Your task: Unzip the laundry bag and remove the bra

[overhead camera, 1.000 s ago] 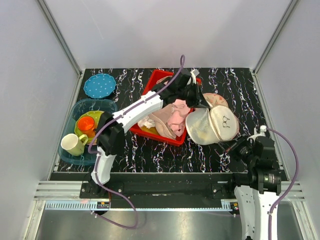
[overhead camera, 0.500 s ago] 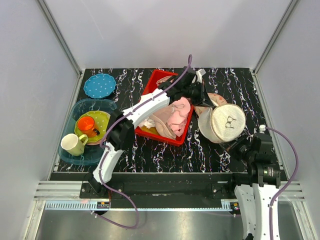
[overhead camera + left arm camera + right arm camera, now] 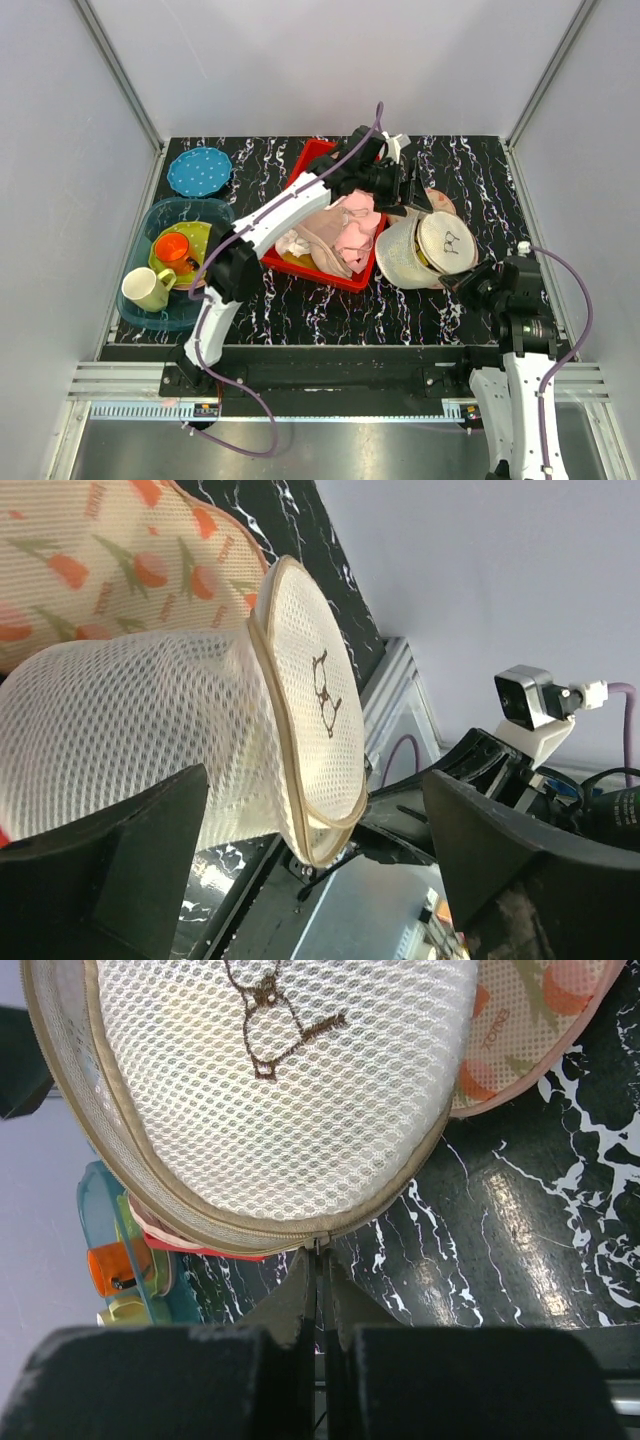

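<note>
The cream mesh laundry bag (image 3: 425, 250) lies on its side on the black marbled table, its round lid (image 3: 315, 710) facing my right arm. My right gripper (image 3: 320, 1255) is shut on the zip pull at the lid's near edge, shown in the top view at the bag's lower right (image 3: 462, 283). My left gripper (image 3: 412, 192) hangs open just behind the bag's far side. Its dark fingers (image 3: 100, 880) stand wide apart, with the bag's mesh (image 3: 150, 730) in front of them and not gripped. The bra is hidden.
A peach pad with a tulip print (image 3: 530, 1020) lies under the bag's far side. A red tray (image 3: 300, 170) of pale pink garments stands to the left of the bag. Further left are a teal bin (image 3: 160, 215) with cups and a plate, and a blue dotted plate (image 3: 198, 170).
My left gripper has opened and let go of the bag's far side. The bag has slumped back to the left. The right gripper stays shut at the zip.
</note>
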Robot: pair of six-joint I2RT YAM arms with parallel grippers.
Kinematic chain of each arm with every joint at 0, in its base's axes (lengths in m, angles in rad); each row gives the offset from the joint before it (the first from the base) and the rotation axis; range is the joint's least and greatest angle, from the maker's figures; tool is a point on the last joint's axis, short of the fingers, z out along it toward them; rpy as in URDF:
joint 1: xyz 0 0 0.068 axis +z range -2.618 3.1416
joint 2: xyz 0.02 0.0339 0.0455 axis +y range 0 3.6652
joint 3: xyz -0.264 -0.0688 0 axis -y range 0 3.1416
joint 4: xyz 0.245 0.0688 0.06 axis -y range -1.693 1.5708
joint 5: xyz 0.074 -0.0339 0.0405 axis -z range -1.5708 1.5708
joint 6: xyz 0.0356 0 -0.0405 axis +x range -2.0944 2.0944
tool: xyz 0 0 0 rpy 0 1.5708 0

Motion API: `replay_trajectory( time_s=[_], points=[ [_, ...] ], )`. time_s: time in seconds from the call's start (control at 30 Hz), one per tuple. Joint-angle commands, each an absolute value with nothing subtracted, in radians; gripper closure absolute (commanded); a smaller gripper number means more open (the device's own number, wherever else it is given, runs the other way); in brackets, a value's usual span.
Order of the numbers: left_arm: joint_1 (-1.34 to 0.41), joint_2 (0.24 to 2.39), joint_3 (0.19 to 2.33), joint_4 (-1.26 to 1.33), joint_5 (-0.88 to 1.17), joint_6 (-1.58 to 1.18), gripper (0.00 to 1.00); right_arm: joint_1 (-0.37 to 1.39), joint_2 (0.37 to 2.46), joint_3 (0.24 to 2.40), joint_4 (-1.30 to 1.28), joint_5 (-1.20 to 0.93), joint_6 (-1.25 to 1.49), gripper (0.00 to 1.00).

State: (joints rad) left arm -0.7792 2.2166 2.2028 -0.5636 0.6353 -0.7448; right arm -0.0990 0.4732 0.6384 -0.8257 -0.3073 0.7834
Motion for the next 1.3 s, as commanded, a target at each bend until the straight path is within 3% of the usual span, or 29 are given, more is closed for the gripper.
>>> replay_trajectory(
  time_s=[0.0,0.17,0.43,0.9,0.93,0.97,1.0,1.27],
  points=[
    [-0.782,1.920,2.066,-0.598,0.433,-0.664,0.08,-0.103,0.488,0.624,-0.724,-0.340,0.813,1.00],
    [-0.819,1.786,1.907,-0.557,0.380,-0.696,0.08,-0.101,0.511,0.624,-0.696,-0.354,0.816,1.00],
    [-0.956,1.833,1.752,-0.480,0.357,-0.827,0.09,-0.101,0.515,0.618,-0.681,-0.362,0.810,1.00],
    [-0.980,2.008,1.850,-0.411,0.276,-0.911,0.14,-0.101,0.491,0.632,-0.727,-0.362,0.785,1.00],
    [-0.980,2.009,1.850,-0.397,0.278,-0.913,0.22,-0.101,0.489,0.634,-0.733,-0.361,0.787,1.00],
    [-0.980,2.011,1.848,-0.382,0.293,-0.910,0.79,-0.103,0.485,0.634,-0.738,-0.360,0.784,1.00],
    [-0.979,2.010,1.856,-0.377,0.287,-0.910,1.00,-0.103,0.482,0.638,-0.742,-0.360,0.782,1.00],
    [-0.918,1.951,1.893,-0.370,0.293,-0.884,1.00,-0.101,0.394,0.725,-0.919,-0.290,0.741,1.00]
  ],
)
